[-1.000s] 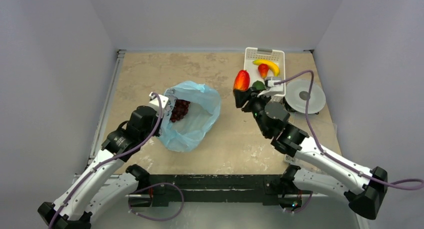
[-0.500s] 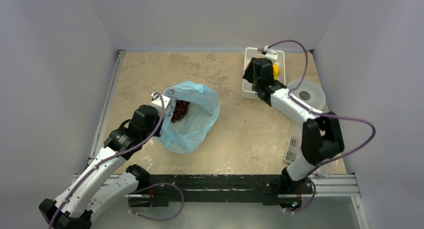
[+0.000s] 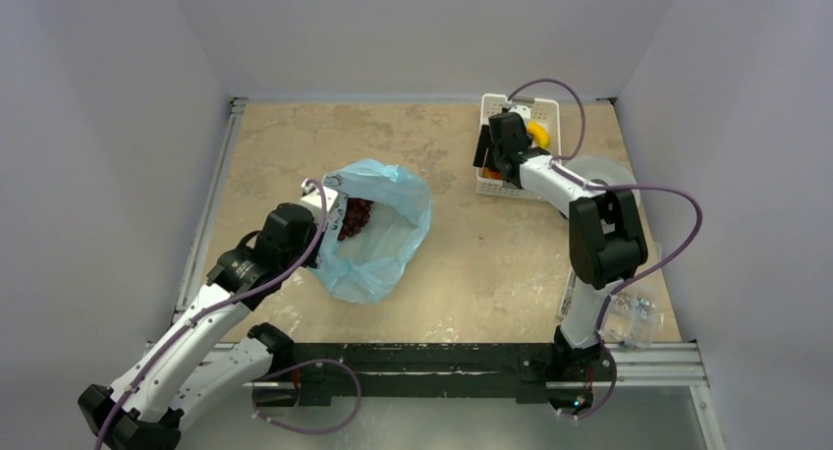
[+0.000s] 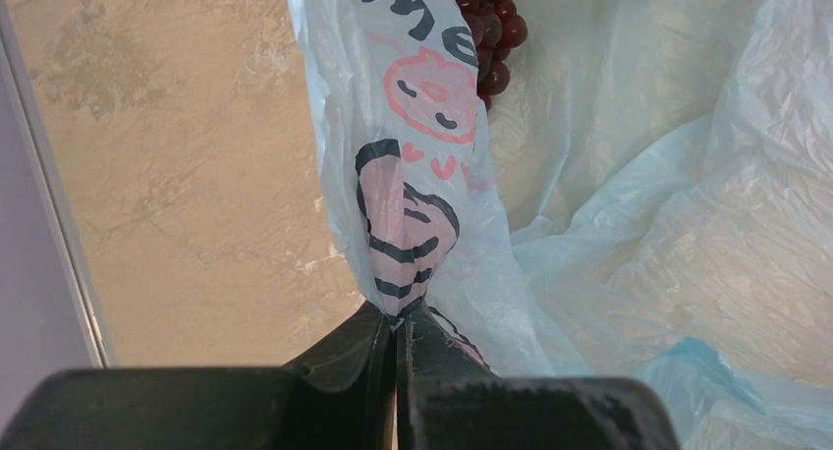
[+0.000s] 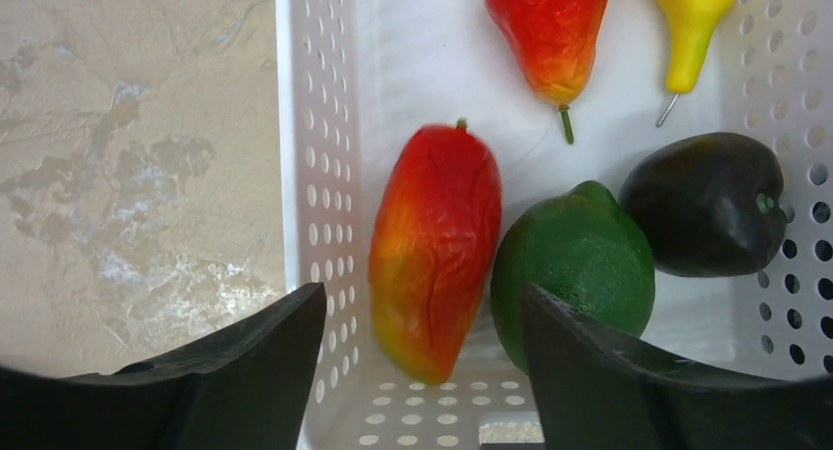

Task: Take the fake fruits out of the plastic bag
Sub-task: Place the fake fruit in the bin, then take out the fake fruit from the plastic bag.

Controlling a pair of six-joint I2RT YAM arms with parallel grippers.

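Gripping the printed edge of the plastic bag [image 4: 609, 234], the left gripper [image 4: 396, 322] has its jaws pinched together on the film. The grape bunch [image 4: 494, 23] lies inside the bag, beyond the pinch. The right gripper [image 5: 420, 308] jaws stand apart, empty, above the red-orange oval fruit [image 5: 435, 249], which touches the green round fruit [image 5: 573, 273] in the white basket [image 5: 305, 126].

Left gripper [image 4: 398, 334] pinched shut on printed edge of plastic bag [image 4: 629, 214]. Grape bunch [image 4: 491, 28] lies inside bag, at top. Tan table [image 4: 177, 145] to the left.
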